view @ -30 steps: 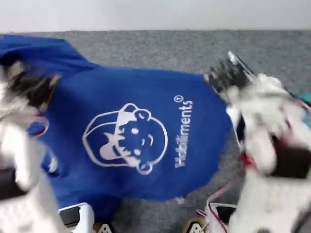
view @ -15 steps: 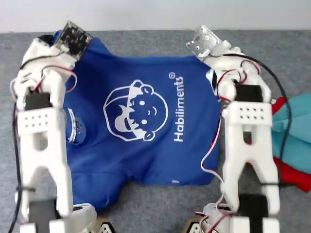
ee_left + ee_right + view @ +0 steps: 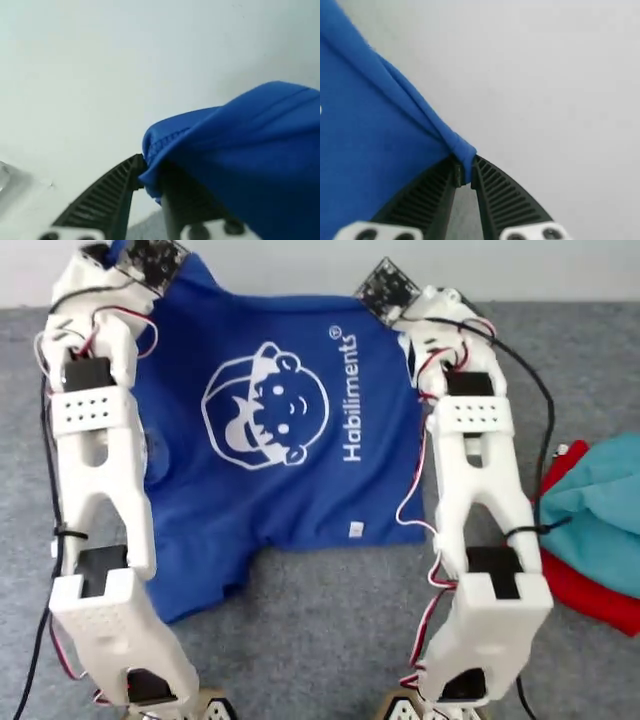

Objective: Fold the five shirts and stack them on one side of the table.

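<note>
– Two arms on one garment, what's the state, front to back?
– Closest edge first: the blue shirt (image 3: 270, 440) has its hem lying on the grey worktop (image 3: 330, 640), print side up. Left arm (image 3: 100, 490) runs along the shirt's left edge and overlaps it. Right arm (image 3: 480, 490) runs along its right edge.
– Other shirts?
– Teal shirt (image 3: 600, 505) is bunched up right of the blue shirt, past the right arm. It sits on a red shirt (image 3: 585, 590), and both are clear of the blue one.
– Grips?
– Both at the blue shirt's far edge, one per corner. Left gripper (image 3: 150, 175): fingers (image 3: 105, 195) clamped on a stitched blue edge, with cloth draped over one finger. Right gripper (image 3: 464, 172): fingers (image 3: 500, 195) pinched together on a thin fold of the same shirt, fabric pulled taut away from the tips.
– Behind that?
– White wall (image 3: 300, 265) just past the shirt's far edge, and the cloth reaches up in front of it.
</note>
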`<action>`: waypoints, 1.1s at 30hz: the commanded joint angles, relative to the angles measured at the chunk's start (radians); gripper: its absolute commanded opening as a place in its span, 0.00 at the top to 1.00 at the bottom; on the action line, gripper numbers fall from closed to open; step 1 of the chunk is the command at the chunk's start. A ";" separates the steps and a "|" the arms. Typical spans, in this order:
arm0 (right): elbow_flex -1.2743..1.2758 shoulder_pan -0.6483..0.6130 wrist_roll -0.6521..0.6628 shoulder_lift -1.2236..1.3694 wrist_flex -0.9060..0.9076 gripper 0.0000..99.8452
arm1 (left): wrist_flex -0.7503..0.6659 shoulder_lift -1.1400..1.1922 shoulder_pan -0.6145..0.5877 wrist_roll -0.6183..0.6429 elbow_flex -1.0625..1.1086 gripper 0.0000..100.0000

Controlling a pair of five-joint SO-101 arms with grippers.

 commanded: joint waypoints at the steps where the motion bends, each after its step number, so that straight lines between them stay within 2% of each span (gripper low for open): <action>1: -0.115 -0.012 -0.011 0.008 -0.022 0.99 | 0.106 -0.005 0.006 -0.009 -0.102 0.98; 3: -0.115 -0.012 -0.011 0.012 -0.005 0.99 | 0.186 -0.008 0.002 -0.009 -0.105 0.98; 6: -0.117 -0.012 -0.011 0.007 0.116 0.99 | 0.336 -0.009 -0.003 -0.009 -0.107 0.98; 14: -0.117 -0.007 -0.014 -0.039 0.607 0.99 | 0.848 -0.052 0.006 -0.009 -0.119 0.98; 23: -0.117 0.004 -0.015 -0.038 0.969 0.99 | 1.235 -0.117 0.021 -0.009 -0.117 0.98; 28: -0.115 0.005 -0.092 -0.033 1.104 0.99 | 1.249 -0.140 0.011 -0.023 0.012 0.98; 33: -0.114 0.001 -0.101 -0.030 1.213 0.99 | 1.249 -0.229 0.006 -0.094 0.271 0.98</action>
